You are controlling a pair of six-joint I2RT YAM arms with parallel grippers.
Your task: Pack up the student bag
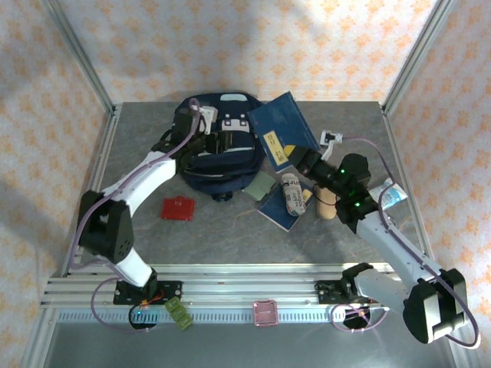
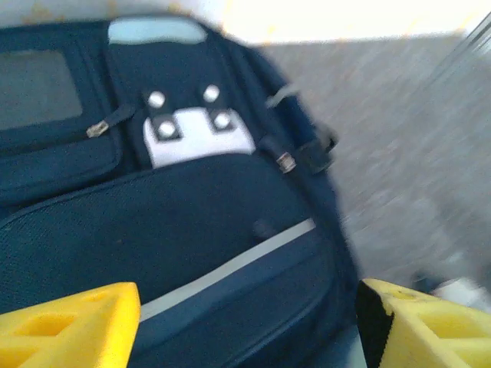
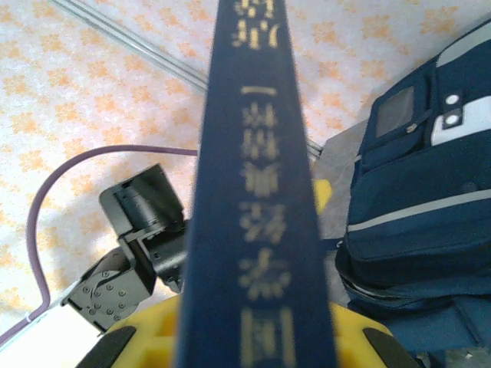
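Observation:
The student bag point(image 1: 219, 153), navy with pale stripes and white patches, lies at the back middle of the table. My left gripper point(image 1: 201, 124) hovers over the bag's top left. In the left wrist view its yellow fingers point(image 2: 69, 322) stand wide apart above the bag point(image 2: 192, 222), and nothing is between them. My right gripper point(image 1: 308, 162) is shut on a dark blue book point(image 1: 282, 130), held tilted up just right of the bag. In the right wrist view the book's spine point(image 3: 257, 192) with gold lettering rises from between the jaws, and the bag point(image 3: 422, 207) lies to its right.
A red wallet point(image 1: 177, 208) lies in front of the bag on the left. Right of the bag are a small green item point(image 1: 261, 184), a second blue book point(image 1: 278, 208) with a white roll point(image 1: 291, 195) on it, a tan cylinder point(image 1: 325, 205) and a clear bottle point(image 1: 391, 195).

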